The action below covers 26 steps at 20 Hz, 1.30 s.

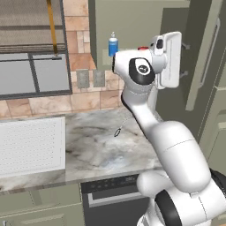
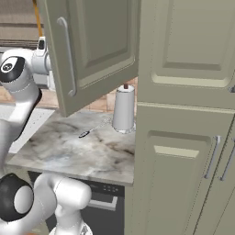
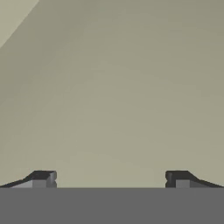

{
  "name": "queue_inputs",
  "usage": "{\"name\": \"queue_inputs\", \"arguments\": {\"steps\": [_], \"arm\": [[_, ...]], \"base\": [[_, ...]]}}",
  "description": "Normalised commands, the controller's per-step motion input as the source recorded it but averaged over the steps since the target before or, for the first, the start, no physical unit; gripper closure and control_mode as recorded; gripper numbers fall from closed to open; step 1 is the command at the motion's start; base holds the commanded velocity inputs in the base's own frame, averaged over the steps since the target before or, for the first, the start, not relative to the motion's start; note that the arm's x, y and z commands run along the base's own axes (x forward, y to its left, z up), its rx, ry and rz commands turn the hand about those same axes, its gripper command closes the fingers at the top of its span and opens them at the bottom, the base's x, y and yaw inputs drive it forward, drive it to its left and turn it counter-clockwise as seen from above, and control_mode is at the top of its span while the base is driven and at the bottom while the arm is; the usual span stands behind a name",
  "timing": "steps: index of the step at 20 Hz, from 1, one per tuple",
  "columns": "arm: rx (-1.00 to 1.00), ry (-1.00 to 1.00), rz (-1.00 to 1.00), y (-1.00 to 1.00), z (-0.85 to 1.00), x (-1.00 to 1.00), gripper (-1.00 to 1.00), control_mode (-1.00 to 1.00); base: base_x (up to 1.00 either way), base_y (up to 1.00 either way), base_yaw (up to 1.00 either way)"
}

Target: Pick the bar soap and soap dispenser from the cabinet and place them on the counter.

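The jaws stand spread wide in the hand view, the two small dark fingertips (image 3: 43, 178) far apart at the bottom, nothing between them, facing a flat, matte sage-green surface.

In the left base view the white, glossy arm rises from the lower right, its rounded joints capped in dark discs, and the flat white hand is lifted up at the open cabinet (image 1: 132, 22). On the shelf inside stands the soap dispenser (image 1: 113, 44), a small blue cylinder with a white pump top and a pale band, just left of the arm's upper joint. A sliver of red (image 1: 142, 48) shows beside it behind the hand; its shape cannot be made out.

The cabinet door (image 2: 92, 50) hangs swung open in the right base view, panelled, smooth green, with a long silver bar handle (image 2: 68, 57) running vertically. Below lies the counter (image 1: 97, 145), a wide flat stone top, grey-beige with darker marble veins. A white paper-towel roll (image 2: 124, 110) stands upright on it near the tall cupboard. A small dark slender object (image 2: 84, 134) lies on the stone, well apart from the roll. A white perforated panel (image 1: 31, 145) sits flush at the left.
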Motion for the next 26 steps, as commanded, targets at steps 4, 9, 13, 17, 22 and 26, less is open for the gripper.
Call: {"name": "queue_inputs", "arguments": {"steps": [4, 9, 13, 17, 22, 26], "arm": [[0.0, 0.17, -0.04, -0.5, 0.0, 0.0, -1.0, -1.0], [0.0, 0.19, -0.04, -0.49, 0.0, 0.01, -1.0, -1.0], [0.0, 0.19, -0.03, -0.45, 0.0, 0.05, -1.0, -1.0], [0.0, 0.18, -0.01, -0.35, 0.0, 0.07, -1.0, -1.0], [0.01, 0.16, 0.0, -0.33, 0.0, 0.12, -1.0, -1.0], [0.06, 0.19, 0.0, -0.43, 0.0, 0.1, -1.0, -1.0]], "base": [[0.0, 0.0, 0.0], [0.0, 0.0, 0.0], [0.0, 0.0, 0.0], [0.0, 0.0, 0.0], [0.0, 0.0, 0.0], [0.0, 0.0, 0.0]]}}
